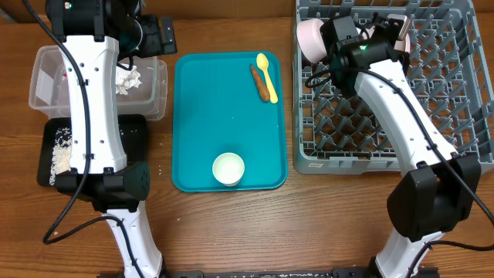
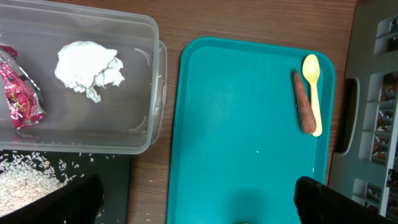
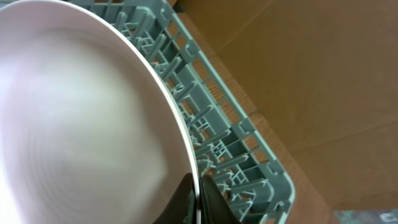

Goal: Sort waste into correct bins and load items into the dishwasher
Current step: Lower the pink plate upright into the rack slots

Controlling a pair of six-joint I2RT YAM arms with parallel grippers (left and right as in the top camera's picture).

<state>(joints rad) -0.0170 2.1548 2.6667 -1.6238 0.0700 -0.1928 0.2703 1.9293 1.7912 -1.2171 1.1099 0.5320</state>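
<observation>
Your right pincer (image 3: pixel 198 198) clamps the plate (image 3: pixel 81 124) rim, upper left of the rack (image 1: pixel 432 93); your left pincer (image 2: pixel 196 204) gapes beside the tub (image 2: pixel 144 81). Tub holds napkin (image 2: pixel 87 68), wrapper (image 2: pixel 18 96); black tray (image 1: pixel 135 131), rice (image 1: pixel 60 154); teal tray (image 2: pixel 236 124), spoon (image 2: pixel 313 87), carrot (image 2: pixel 303 106), cup (image 1: pixel 228 168).

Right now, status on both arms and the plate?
Left gripper open, empty, by tub. Right gripper shut on plate rim at rack edge. Carrot, spoon, cup on teal tray.

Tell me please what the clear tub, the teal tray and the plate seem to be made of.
The tub looks like clear glossy plastic: see-through walls, bright glints. The teal tray is probably moulded plastic, smooth with a dull sheen and rounded rim. The plate is glossy white-pink, ceramic or melamine; I cannot tell which.
</observation>
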